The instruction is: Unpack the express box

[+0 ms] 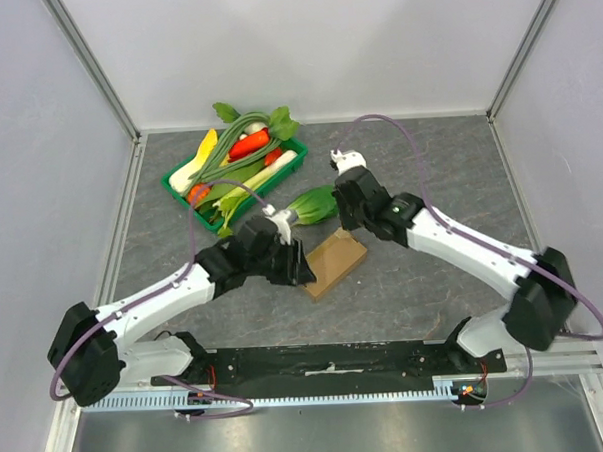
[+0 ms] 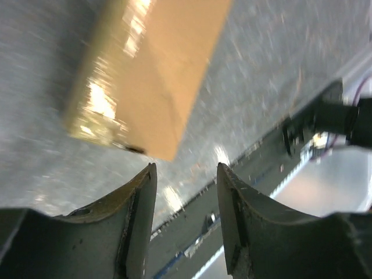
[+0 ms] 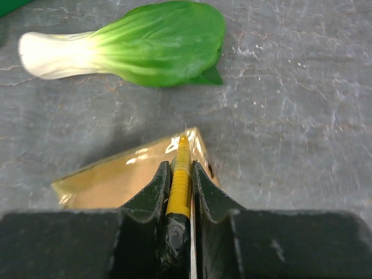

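The express box (image 1: 335, 263), a small brown cardboard carton with shiny tape, lies flat on the grey table in front of the arms. My left gripper (image 1: 302, 272) is at its left end. In the left wrist view the box (image 2: 151, 70) lies just beyond my left gripper (image 2: 186, 174), which is open and empty. My right gripper (image 1: 347, 222) is over the box's far end. In the right wrist view it (image 3: 180, 167) is shut on a yellow ribbed cutter (image 3: 180, 180), whose tip is at the taped edge of the box (image 3: 116, 177).
A bok choy (image 1: 316, 203) lies just behind the box and shows in the right wrist view (image 3: 133, 49). A green tray (image 1: 175, 181) of toy vegetables stands at the back left. The arms' base rail (image 1: 338, 365) runs along the near edge. Walls enclose the table.
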